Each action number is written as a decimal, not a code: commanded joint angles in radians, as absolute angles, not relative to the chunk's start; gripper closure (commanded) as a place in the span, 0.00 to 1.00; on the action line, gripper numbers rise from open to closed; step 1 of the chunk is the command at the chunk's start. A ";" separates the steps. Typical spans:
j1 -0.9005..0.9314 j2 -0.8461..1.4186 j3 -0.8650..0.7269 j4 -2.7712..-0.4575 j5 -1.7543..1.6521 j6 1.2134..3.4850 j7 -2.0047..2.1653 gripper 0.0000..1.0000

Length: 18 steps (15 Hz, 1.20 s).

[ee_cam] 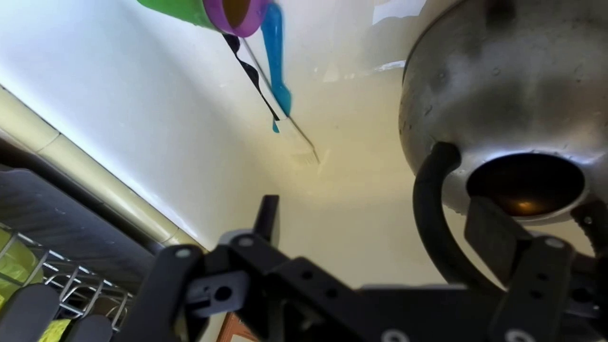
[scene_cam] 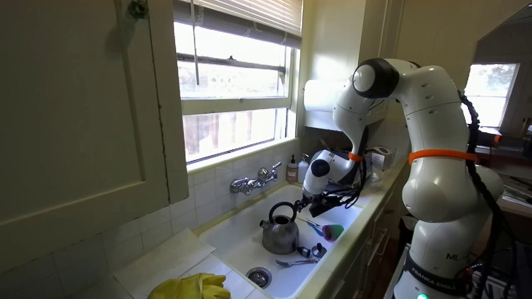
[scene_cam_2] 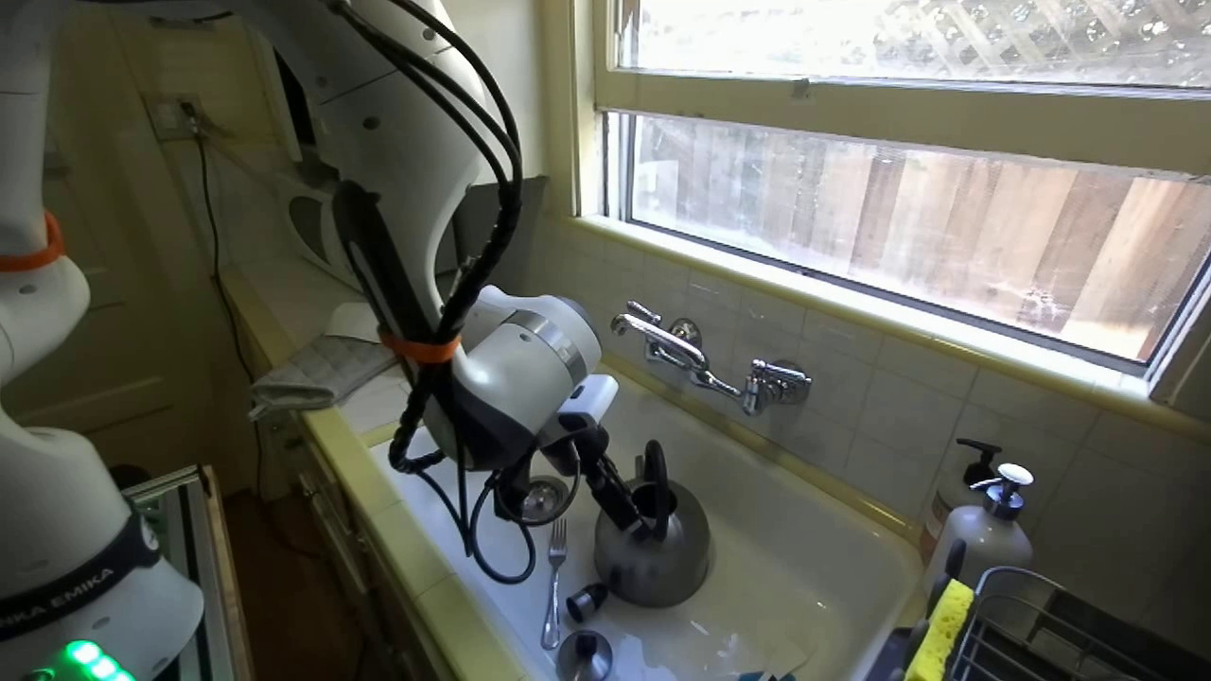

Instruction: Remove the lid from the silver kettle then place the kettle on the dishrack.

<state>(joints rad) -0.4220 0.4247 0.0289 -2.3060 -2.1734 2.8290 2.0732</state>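
Note:
The silver kettle (scene_cam: 280, 236) stands upright in the white sink, its top opening uncovered. Its lid (scene_cam: 319, 251), a small silver disc with a dark knob, lies on the sink floor beside it. From above, my gripper (ee_cam: 375, 209) reaches to the dark arched handle (ee_cam: 424, 199) with its jaws wide open. The handle runs between the two fingers, close to the right one, which passes through the loop over the opening. I see no grip on it. The dishrack (scene_cam_2: 1041, 629), a wire rack, sits past the sink's end, and part of it shows at lower left in the wrist view.
A fork (scene_cam_2: 555, 582) and a small dark cap (scene_cam: 304, 251) lie near the kettle. A green and pink cup (scene_cam: 332, 232) rests by the sink wall. The faucet (scene_cam_2: 676, 348) juts from the tiles. Soap bottles (scene_cam_2: 979, 539) and a yellow sponge (scene_cam_2: 941, 632) are by the rack.

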 commanded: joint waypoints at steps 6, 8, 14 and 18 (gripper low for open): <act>-0.519 0.461 0.160 -2.135 -2.525 3.028 2.185 0.00; -0.548 0.478 0.202 -2.097 -2.589 3.045 2.195 0.00; -0.572 0.543 0.247 -2.054 -2.510 3.034 1.975 0.00; -0.542 0.569 0.191 -2.048 -2.506 3.030 1.909 0.00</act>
<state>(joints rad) -0.5601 0.5384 0.2301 -2.0733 -2.5099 3.0090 1.9624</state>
